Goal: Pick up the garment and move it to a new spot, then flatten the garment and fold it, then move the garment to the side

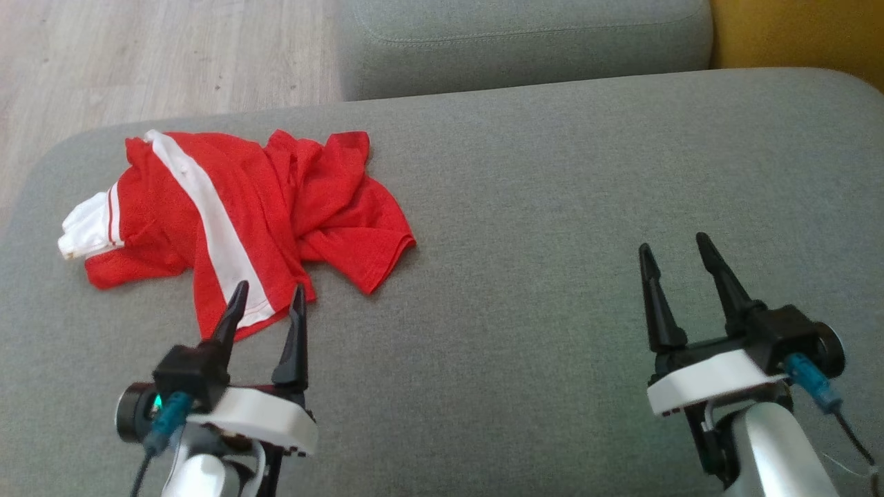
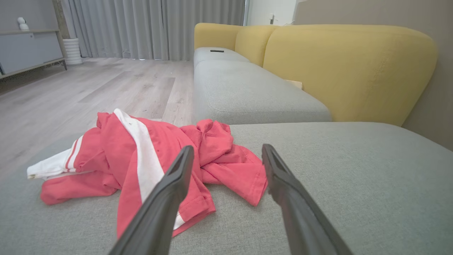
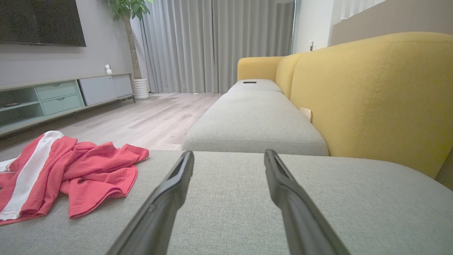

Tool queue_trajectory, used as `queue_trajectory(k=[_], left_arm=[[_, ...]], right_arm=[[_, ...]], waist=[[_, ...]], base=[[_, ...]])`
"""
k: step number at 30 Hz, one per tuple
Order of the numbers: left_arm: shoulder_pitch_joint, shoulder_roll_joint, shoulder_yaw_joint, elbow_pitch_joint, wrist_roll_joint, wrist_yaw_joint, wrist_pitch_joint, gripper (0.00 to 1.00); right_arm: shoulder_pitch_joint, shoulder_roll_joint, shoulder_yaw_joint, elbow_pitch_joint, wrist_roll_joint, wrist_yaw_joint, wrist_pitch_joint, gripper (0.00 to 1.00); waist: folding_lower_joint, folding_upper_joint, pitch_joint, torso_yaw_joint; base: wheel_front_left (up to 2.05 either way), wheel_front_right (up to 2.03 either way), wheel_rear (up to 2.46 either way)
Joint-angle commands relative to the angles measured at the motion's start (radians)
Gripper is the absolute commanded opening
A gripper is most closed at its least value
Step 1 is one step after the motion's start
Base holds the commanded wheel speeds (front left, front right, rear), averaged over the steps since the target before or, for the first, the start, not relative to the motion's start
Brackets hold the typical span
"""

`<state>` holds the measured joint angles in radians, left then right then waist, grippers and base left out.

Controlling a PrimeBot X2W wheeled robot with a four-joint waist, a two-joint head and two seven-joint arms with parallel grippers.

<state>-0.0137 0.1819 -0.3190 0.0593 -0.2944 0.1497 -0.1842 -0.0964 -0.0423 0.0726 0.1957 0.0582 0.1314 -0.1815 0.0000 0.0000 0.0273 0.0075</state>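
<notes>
Red garment (image 1: 228,207) with white stripe on grey cushion (image 1: 552,241); yellow backrest (image 2: 350,71).

The right gripper (image 3: 228,153), jaws spread wide, points along the near grey cushion (image 3: 371,212).
A crumpled red garment (image 3: 81,173) with a white stripe lies at the cushion's left end, well apart from the gripper. A second grey cushion (image 3: 254,124) meets its far edge, and a yellow backrest (image 3: 371,99) rises along its right side.

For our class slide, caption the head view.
Open left gripper at crumpled red-and-white shirt on grey cushion; right gripper open, apart.
</notes>
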Motion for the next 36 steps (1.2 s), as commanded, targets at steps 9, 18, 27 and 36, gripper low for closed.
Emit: queue_trajectory(k=[9,18,27,36], left_arm=[[-0.065,0.014,0.004,-0.057,0.078,0.033,-0.037,1.0],[-0.006,-0.109,0.204,-0.04,0.006,-0.135,-0.067,1.0],[0.016,-0.131,0.254,0.02,-0.029,-0.247,-0.078,1.0],[0.013,-0.131,0.239,0.051,-0.049,-0.261,-0.078,1.0]], right_arm=[[-0.055,-0.007,0.061,-0.056,-0.116,-0.001,-0.039,1.0],[-0.025,-0.008,0.057,-0.04,0.002,-0.001,-0.069,1.0],[-0.009,-0.008,0.038,0.056,0.27,-0.001,-0.08,1.0],[-0.02,-0.008,0.056,0.118,0.317,-0.001,-0.08,1.0]], waist=[[0.0,0.0,-0.001,0.006],[0.0,0.0,-0.011,0.02],[0.0,0.0,-0.021,0.018],[0.0,0.0,-0.021,0.003]], base=[[0.0,0.0,0.0],[0.0,0.0,0.0],[0.0,0.0,0.0],[0.0,0.0,0.0]])
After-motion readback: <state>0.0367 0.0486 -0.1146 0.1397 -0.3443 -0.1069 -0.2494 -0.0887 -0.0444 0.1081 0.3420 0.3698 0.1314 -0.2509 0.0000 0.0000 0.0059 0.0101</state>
